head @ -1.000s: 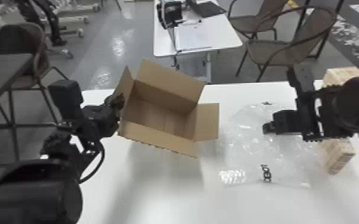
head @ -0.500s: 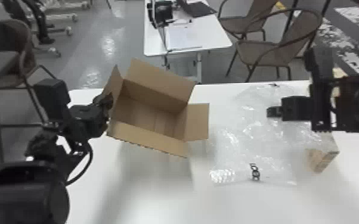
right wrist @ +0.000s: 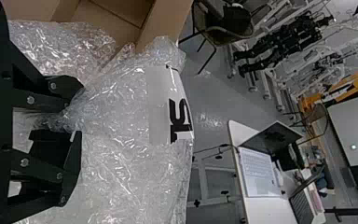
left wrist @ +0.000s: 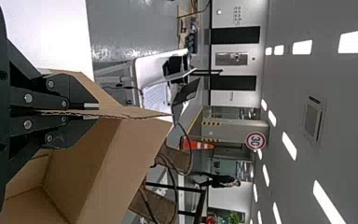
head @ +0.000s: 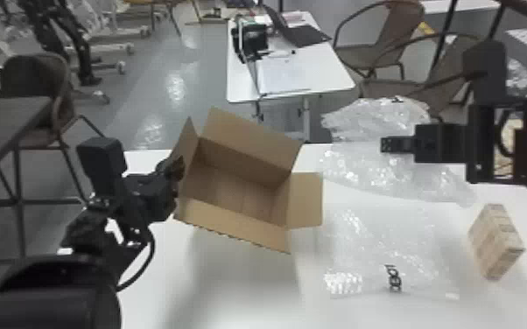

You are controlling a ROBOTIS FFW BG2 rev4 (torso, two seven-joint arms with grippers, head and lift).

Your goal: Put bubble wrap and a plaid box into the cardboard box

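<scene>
bubble wrap spreads over the right half of the head view, its long axis running from upper right of centre down to the lower right, its upper part raised off the white table. the right gripper is clamped on a gathered part of it, the bunched film filling the narrow gap between the fingers, so the right arm is the nearer one. the cardboard box, open and tilted at the middle of the frame, lies to the left of that grip; the coming move likely turns on this, a leftward carry over the right-hand flap. the left gripper is pinched together on a flap at the box's left. the plaid box sits at the lower right, beside the wrap. counted: one cardboard box, one plaid box, two grippers; whether the wrap is one sheet, he cannot tell.
</scene>
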